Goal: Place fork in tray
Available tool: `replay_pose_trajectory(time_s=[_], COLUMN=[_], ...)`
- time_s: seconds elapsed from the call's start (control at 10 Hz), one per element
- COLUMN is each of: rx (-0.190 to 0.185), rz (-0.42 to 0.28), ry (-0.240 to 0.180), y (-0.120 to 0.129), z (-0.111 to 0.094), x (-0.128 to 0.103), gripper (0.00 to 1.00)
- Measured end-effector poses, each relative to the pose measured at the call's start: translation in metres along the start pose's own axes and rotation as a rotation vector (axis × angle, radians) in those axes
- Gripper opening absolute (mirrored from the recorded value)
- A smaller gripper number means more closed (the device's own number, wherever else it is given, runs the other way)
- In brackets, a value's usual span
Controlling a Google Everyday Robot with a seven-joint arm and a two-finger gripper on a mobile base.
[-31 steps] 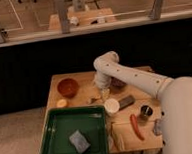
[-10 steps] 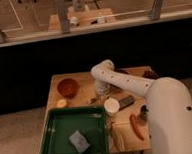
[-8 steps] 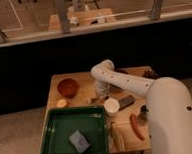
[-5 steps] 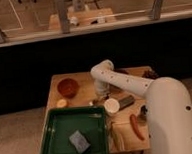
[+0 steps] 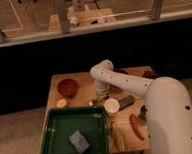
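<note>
The white arm (image 5: 125,84) arches over the wooden tabletop (image 5: 79,79) and sets its gripper (image 5: 97,97) down just beyond the far rim of the green tray (image 5: 47,140), fingers closed together (whether the fork lies between them cannot be told). An orange bowl (image 5: 68,87) sits near the gripper on the camera's left, and a white cup (image 5: 112,107) is just beside it on the right. A grey block (image 5: 79,141) lies inside the tray, and a red chilli-shaped thing (image 5: 137,127) lies outside it.

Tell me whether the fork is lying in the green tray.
No: the tray holds only a grey block; the gripper is over the table beyond the tray's far rim, beside the white cup.
</note>
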Motion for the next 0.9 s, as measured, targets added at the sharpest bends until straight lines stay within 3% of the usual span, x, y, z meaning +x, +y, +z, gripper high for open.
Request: replay_pose_trajectory(time_s=[0.5, 0.9], rx=[0.04, 0.114], rz=[-0.005, -0.01], ry=[-0.004, -0.062], y=[-0.004, -0.015], z=[-0.013, -0.06], x=[-0.003, -0.009], gripper=[0.06, 0.06])
